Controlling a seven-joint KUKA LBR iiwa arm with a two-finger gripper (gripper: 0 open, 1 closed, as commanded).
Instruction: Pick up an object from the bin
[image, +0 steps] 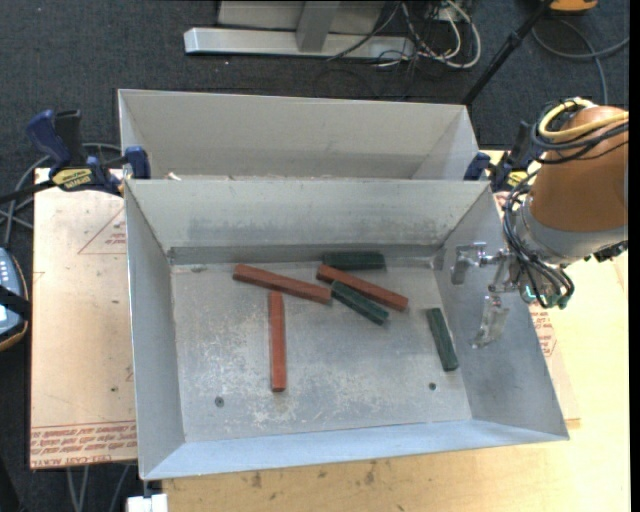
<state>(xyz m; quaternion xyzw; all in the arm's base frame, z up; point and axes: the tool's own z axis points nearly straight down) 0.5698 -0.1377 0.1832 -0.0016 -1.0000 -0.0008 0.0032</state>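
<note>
My end effector (487, 318) hangs over the right wall of the bin (300, 215), and honestly I can't tell from here if it's open or closed. The closest thing is the dark green bar (440, 338), just inboard of it by the floor's right edge, with its long axis running roughly back to front. I reckon I'd slide toward the middle and straddle its short side. The red-brown bars (282, 284) lie close together, mid-floor.

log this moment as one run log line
gripper: jaws open, empty, at right wall of bin | nearest: dark green stick | others: red-brown sticks, green sticks mid-bin | nothing lifted
</note>
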